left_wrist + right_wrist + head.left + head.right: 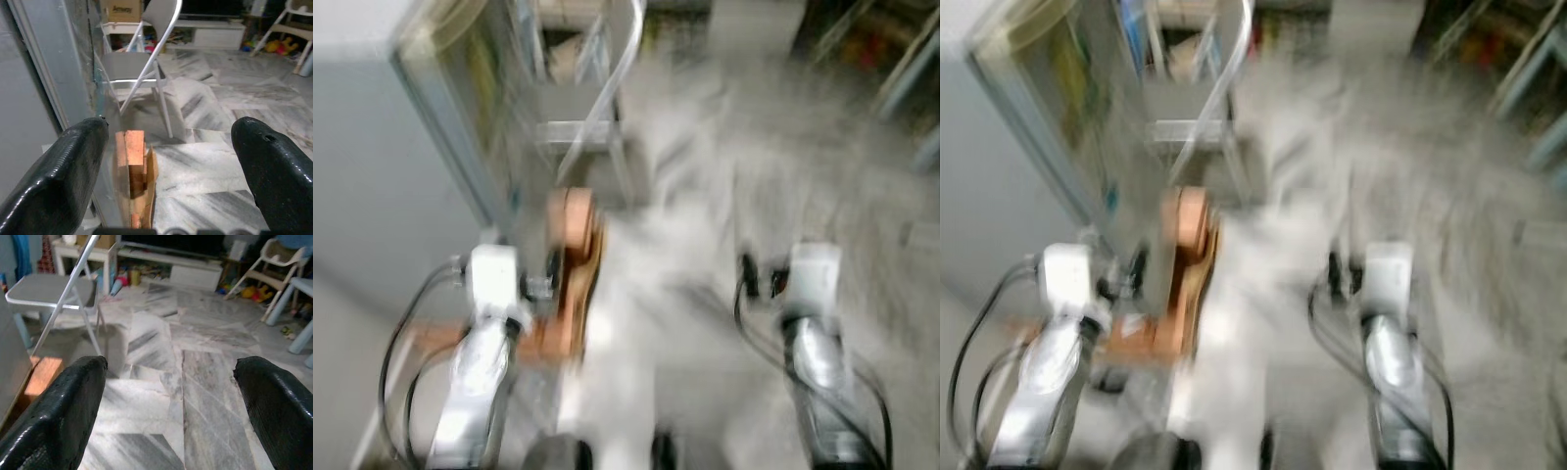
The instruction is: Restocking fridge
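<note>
**Walking leg, both pincers empty, fridge stock not yet in hand**

Nearest to me: left pincer (166, 161) spread wide, nothing between its black fingers (63, 166). Right pincer (171, 401) likewise released and empty. Both arms held forward at waist height; head views smeared by motion, so I judge the robot is walking or turning.

Just beyond the left pincer: an orange-brown wooden block piece (133, 171), standing on edge on the floor, close against the lower edge of a tall grey panel with a glass face (73, 73). I take that panel for a fridge door seen edge-on, but cannot be sure. No groceries made out anywhere; the goods to restock cannot be told from these pictures.

Further out: grey folding chair (142, 63) on the marble floor (205, 362). Past it a low white TV unit (210, 34), a cardboard box (121, 9), toys, a white child's chair (264, 259).

Judgement: step in hand is transit, either toward the supplies or squaring up to the fridge. Next move calls for stopping the walk, letting the head view settle, then locating an item or the door handle before committing either arm. Chair legs and the wooden piece are trip risks on the left.
</note>
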You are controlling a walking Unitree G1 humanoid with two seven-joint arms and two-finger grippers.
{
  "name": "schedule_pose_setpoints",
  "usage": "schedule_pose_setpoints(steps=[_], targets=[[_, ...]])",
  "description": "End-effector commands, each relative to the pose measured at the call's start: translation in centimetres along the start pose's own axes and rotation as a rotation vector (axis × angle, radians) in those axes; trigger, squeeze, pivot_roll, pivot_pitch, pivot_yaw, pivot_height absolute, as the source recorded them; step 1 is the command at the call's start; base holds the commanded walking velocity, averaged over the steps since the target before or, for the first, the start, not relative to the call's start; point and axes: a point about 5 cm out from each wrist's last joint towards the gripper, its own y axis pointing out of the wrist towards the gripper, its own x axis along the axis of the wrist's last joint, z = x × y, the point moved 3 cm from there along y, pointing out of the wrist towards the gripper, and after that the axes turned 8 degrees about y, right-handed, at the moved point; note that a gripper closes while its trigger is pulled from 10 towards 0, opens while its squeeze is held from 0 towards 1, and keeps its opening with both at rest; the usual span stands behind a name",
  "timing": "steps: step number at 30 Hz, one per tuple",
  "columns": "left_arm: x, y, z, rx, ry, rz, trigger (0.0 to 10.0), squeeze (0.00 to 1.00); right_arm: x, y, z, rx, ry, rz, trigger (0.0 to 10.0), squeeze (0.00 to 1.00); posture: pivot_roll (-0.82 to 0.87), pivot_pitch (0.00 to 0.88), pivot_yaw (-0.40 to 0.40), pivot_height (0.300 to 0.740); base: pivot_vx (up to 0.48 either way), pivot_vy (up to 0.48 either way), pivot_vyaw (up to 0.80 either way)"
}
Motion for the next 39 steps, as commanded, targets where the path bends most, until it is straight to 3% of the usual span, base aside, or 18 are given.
schedule_pose_setpoints(steps=[1, 9, 15, 19, 22, 30, 39], targets=[[-0.2, -0.2, 0.6, 0.006, 0.024, 0.008, 10.0, 0.00, 0.1, 0.0, 0.5, 0.012, 0.003, -0.006, 10.0, 0.00, 0.04, 0.109, -0.018, 0.740, 0.000, 0.000, 0.00], [0.0, -0.3, 0.4, -0.007, 0.024, -0.007, 10.0, 0.00, -0.1, -0.1, 0.5, 0.007, 0.004, 0.002, 10.0, 0.00, 0.04, 0.115, -0.015, 0.740, 0.000, 0.000, -0.53], [0.3, -0.7, 1.3, 0.037, 0.015, -0.022, 10.0, 0.00, 0.1, -0.6, 0.1, 0.001, -0.005, -0.005, 10.0, 0.00, 0.04, 0.111, -0.016, 0.740, 0.000, 0.000, -0.53], [-0.2, -1.1, 1.9, 0.072, 0.011, -0.004, 10.0, 0.00, 0.6, -1.5, 0.2, 0.041, -0.094, -0.042, 10.0, 0.00, 0.04, 0.102, -0.017, 0.740, 0.000, 0.000, 0.00], [-0.2, -1.1, 2.4, 0.099, 0.017, -0.008, 10.0, 0.00, 0.6, -2.2, 0.1, 0.058, -0.120, -0.046, 10.0, 0.00, 0.04, 0.096, -0.017, 0.740, 0.287, 0.000, 0.00], [0.2, -0.4, 2.3, 0.099, 0.010, -0.020, 10.0, 0.00, 0.8, -2.0, 0.3, 0.061, -0.145, -0.052, 10.0, 0.00, 0.03, 0.096, -0.014, 0.740, 0.365, 0.000, 0.00], [-0.1, -0.6, 2.5, 0.128, 0.019, -0.003, 10.0, 0.00, 0.5, -2.1, 0.4, 0.065, -0.144, -0.043, 10.0, 0.00, 0.03, 0.100, -0.014, 0.740, 0.281, 0.000, 0.00]])
